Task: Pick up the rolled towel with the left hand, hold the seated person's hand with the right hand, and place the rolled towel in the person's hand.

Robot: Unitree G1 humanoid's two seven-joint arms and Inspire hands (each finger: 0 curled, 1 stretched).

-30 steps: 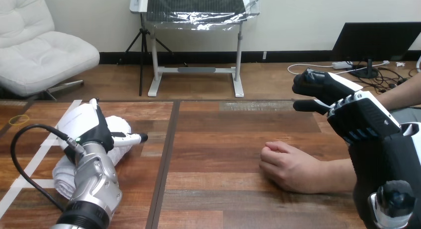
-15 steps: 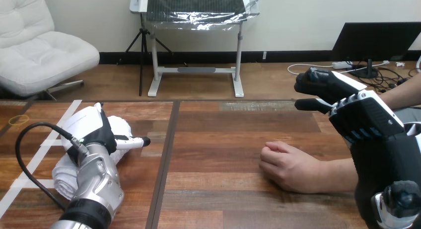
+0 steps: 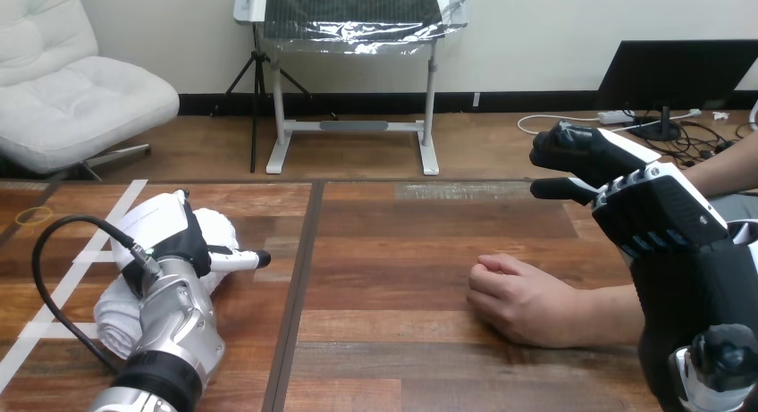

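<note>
Left hand (image 3: 165, 224) shifted slightly, atop rolled towel (image 3: 114, 312)

- The rolled towel (image 3: 217, 226) at the lower left lay mostly under the left robot hand (image 3: 165, 229) and its silver forearm (image 3: 174, 336); only a white bulge right of the hand and an end left of the forearm showed.
- Whether that robot hand gripped the towel could not be told, since its underside was hidden.
- The person's hand (image 3: 523, 300) lay knuckles up on the tabletop (image 3: 402, 251), palm hidden.
- The person's forearm (image 3: 608, 309) vanished behind the right robot arm (image 3: 688, 287) at the lower right.
- Both robot arms were cut off by the bottom edge.
</note>
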